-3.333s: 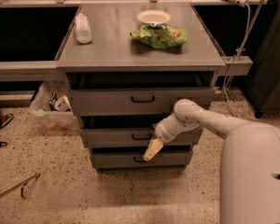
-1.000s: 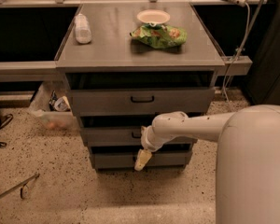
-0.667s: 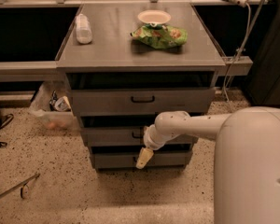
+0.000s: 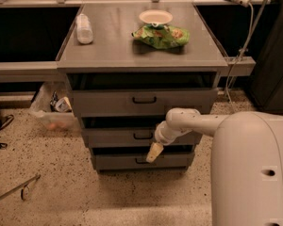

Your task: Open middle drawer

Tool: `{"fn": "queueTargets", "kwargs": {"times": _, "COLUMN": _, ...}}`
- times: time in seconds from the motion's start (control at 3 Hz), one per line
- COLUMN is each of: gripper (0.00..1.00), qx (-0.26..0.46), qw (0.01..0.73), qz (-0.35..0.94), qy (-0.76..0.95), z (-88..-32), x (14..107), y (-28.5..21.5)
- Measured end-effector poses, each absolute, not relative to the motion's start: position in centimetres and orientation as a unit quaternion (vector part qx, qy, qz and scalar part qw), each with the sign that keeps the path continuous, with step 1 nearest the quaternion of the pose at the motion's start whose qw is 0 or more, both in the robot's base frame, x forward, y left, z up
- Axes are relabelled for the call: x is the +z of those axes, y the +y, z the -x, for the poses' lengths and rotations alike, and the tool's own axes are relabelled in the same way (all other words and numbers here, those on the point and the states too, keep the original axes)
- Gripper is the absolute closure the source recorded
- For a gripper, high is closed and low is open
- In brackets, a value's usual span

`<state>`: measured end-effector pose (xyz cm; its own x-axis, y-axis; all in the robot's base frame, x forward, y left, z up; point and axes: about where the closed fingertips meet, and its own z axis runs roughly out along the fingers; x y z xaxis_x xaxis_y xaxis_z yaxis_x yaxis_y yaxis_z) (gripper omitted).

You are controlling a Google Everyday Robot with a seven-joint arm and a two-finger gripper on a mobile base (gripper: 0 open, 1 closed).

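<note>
Jaws look pressed together, holding nothing. Gripper (image 4: 154, 152) hangs just below the middle drawer (image 4: 111, 138), right of its black handle (image 4: 143, 135). That grey drawer, second of three, has stayed shut. Gripper has moved down a little.

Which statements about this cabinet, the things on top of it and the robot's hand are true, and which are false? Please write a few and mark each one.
1. The hand hangs in front of the cabinet, just below the handle of the middle drawer. True.
2. The green bag lies on the floor. False: it lies on the cabinet top, next to the white bowl.
3. A white bottle is on the left part of the cabinet top. True.
4. The hand is at the top drawer. False: it is lower, near the middle drawer.
</note>
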<state>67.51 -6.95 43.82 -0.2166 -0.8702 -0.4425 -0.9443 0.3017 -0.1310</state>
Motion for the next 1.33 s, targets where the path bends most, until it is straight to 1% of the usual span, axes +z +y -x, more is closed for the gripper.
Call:
{"fn": "queueTargets", "kwargs": {"times": 0.33, "gripper": 0.00, "qx": 0.088, "qw": 0.213, "qz": 0.579, "qy": 0.782, "z": -67.9, "x": 42.8, "y": -8.0}}
{"fn": "queueTargets", "kwargs": {"times": 0.67, "gripper": 0.00, "qx": 0.110, "qw": 0.200, "qz": 0.584, "qy": 0.779, "z": -67.1, "x": 41.8, "y": -7.7}}
{"fn": "queueTargets", "kwargs": {"times": 1.0, "gripper": 0.00, "qx": 0.111, "qw": 0.199, "qz": 0.584, "qy": 0.779, "z": -67.1, "x": 42.1, "y": -7.7}}
{"fn": "queueTargets", "kwargs": {"times": 1.33, "gripper": 0.00, "qx": 0.137, "qw": 0.192, "qz": 0.583, "qy": 0.777, "z": -66.2, "x": 42.3, "y": -7.4}}
